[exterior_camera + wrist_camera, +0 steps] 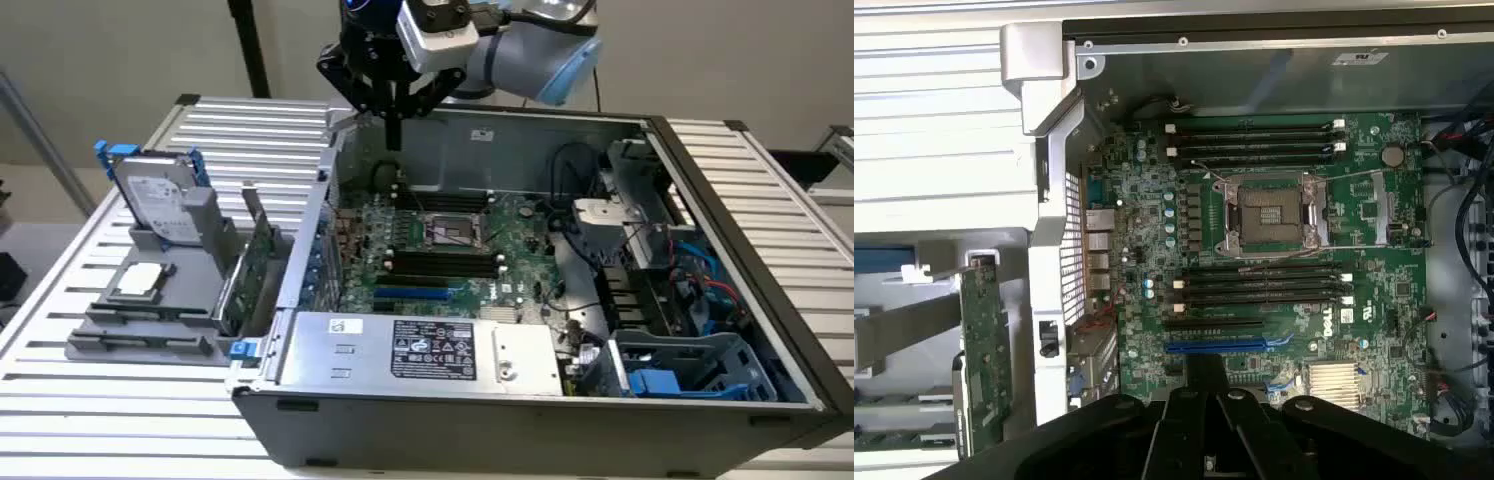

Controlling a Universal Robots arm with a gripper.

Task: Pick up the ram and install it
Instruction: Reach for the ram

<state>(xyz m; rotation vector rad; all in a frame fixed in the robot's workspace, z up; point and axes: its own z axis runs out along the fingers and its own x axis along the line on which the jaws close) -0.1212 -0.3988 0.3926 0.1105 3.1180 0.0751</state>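
My gripper hangs high over the back left corner of the open computer case, fingers pointing down. The jaws are shut on nothing. In the wrist view nothing shows between the dark fingers of the gripper. Far below lies the green motherboard with its black memory slots bare. In the wrist view, slots sit on both sides of the processor socket.
In the exterior view's left, a grey rack on the slatted table holds a hard drive with blue rails, a green expansion card and a small chip. A power supply fills the case's near side, and cables crowd its right.
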